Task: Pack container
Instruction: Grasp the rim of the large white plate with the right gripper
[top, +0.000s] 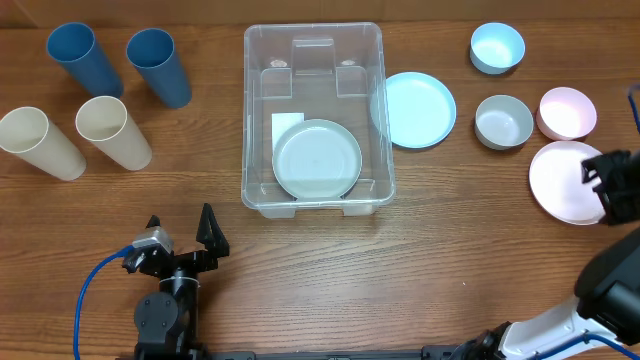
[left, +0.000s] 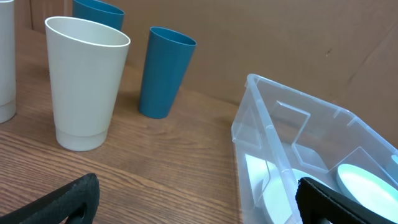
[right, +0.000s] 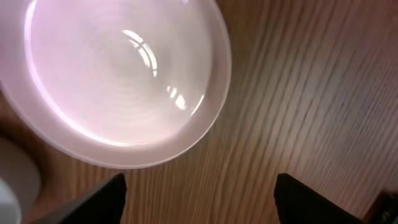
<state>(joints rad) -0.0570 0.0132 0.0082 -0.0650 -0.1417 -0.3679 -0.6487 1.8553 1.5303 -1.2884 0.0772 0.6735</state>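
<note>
Jaws gape empty both sides; right gripper (right: 199, 190), poised over round pink plastic plate (right: 118, 74) at three o'clock, probably must pinch its rim.

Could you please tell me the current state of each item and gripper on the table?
container: lidless, one plate inside
grey plate: flat in container
blue plate: on table, beside container
pink plate: on table, ungripped
blue cups: upright, empty
cream cups: upright, empty
bowls: upright, empty
left gripper: open, empty
right gripper: open, empty
</note>
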